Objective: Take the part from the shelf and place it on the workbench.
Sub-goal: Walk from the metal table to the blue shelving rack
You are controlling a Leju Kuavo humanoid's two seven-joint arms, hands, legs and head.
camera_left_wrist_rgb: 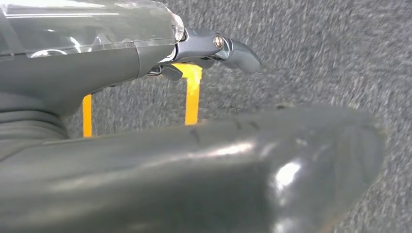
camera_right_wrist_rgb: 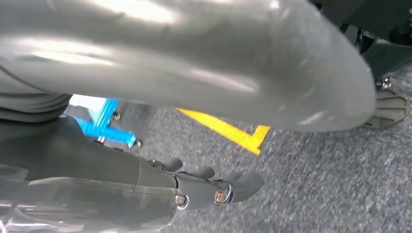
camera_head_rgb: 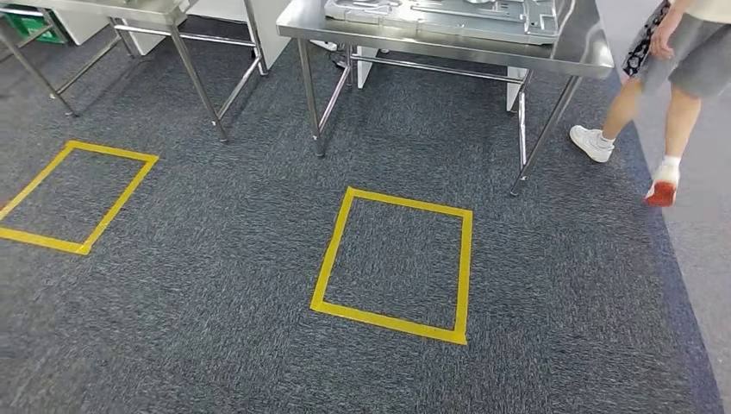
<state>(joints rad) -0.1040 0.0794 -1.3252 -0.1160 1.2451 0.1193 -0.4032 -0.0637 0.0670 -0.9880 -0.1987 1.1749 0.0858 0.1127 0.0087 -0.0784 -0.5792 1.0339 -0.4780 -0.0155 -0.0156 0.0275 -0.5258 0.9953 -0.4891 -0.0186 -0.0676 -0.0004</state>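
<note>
A flat grey metal part (camera_head_rgb: 440, 17) lies on the steel workbench (camera_head_rgb: 586, 52) at the far middle of the head view. My left hand (camera_left_wrist_rgb: 111, 63) hangs over the carpet, its thick thumb (camera_left_wrist_rgb: 243, 170) apart from the dark fingers (camera_left_wrist_rgb: 233, 51), with nothing between them. In the right wrist view my right hand (camera_right_wrist_rgb: 97, 179) also hangs above the carpet. Its thumb (camera_right_wrist_rgb: 218, 63) stands away from its fingers (camera_right_wrist_rgb: 238, 187), and it holds nothing.
Two yellow tape squares mark the carpet, one ahead (camera_head_rgb: 392, 263) and one to the left (camera_head_rgb: 78, 194). A second steel table (camera_head_rgb: 129, 10) stands far left. A person (camera_head_rgb: 681, 60) walks at the right by the carpet's edge. A blue frame (camera_right_wrist_rgb: 104, 126) stands behind my right hand.
</note>
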